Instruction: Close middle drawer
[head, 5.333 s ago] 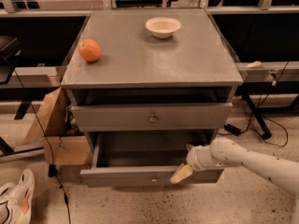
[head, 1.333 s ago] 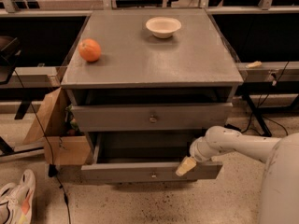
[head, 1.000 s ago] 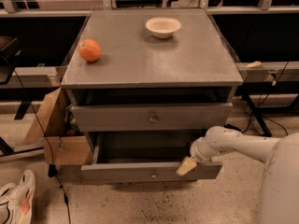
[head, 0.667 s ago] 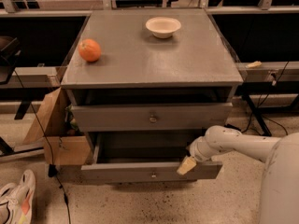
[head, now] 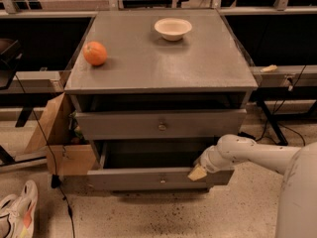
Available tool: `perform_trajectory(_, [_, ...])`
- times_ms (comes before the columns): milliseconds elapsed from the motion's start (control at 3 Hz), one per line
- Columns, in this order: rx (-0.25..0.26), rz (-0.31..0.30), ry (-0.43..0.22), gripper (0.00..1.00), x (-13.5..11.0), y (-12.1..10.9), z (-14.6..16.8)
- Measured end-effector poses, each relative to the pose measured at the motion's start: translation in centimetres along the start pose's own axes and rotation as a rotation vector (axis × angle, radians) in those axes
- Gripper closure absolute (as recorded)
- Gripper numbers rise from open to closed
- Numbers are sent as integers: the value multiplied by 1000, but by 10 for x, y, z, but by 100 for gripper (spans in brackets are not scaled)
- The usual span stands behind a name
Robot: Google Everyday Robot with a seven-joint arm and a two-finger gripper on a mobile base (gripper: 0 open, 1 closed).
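The gripper sits nearest, at the right end of the front panel of the middle drawer, which stands pulled well out; how wide the claw is set cannot be told. Above and behind it the top drawer sits slightly out; farther back, on the cabinet top, an orange lies at the left and a bowl beyond it.

gripper: edged forward, at right front of middle drawer | drawer: slightly further in | arm: swung closer
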State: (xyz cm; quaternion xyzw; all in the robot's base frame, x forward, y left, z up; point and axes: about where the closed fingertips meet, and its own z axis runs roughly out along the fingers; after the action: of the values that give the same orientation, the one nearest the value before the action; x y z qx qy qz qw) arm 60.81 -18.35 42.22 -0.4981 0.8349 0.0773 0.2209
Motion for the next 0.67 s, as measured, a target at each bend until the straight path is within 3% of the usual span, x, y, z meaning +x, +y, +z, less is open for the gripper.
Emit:
perform_trajectory(333, [17,-10,-7,100,-8,-6,-2])
perform_trajectory(667, [26,-13,-15,84,-11,-8,-3])
